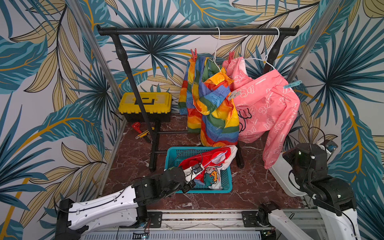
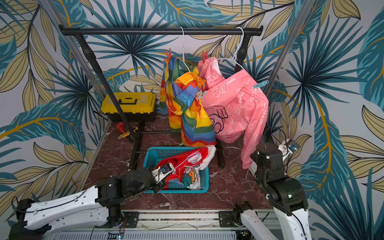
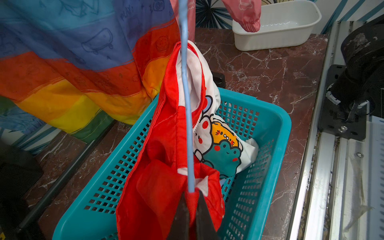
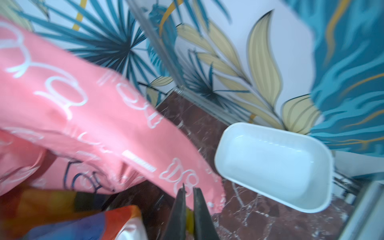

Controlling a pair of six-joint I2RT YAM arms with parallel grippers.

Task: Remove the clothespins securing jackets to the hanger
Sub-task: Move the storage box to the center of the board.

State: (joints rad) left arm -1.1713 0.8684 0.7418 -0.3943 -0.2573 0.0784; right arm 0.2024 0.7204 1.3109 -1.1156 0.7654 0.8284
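1. Marble top [image 1: 249, 187], leafy walls, black rack [image 1: 187, 31] at back.
2. Left gripper [image 3: 191, 194]: clenched on red jacket [image 3: 158, 166] and blue hanger [image 3: 188, 124], over teal basket [image 3: 270, 128].
3. Right gripper [image 4: 188, 190]: clamped on yellow pin [image 4: 189, 218], near white tub [image 4: 220, 158], beside pink jacket [image 1: 266, 104] cuff.
4. Well apart from both, clipped to hung jackets: red pins [image 1: 193, 54] [image 1: 231, 55], grey pin [image 1: 234, 95], blue pin [image 1: 292, 84].

Right wrist view blurred throughout; pink jacket [image 4: 83, 108] print smeared. Yellow item [image 4: 189, 220] in right gripper [image 4: 189, 188] mostly hidden by jaws, unidentifiable. Tub [image 1: 277, 174] at counter's right edge largely hidden behind right arm in both top views.
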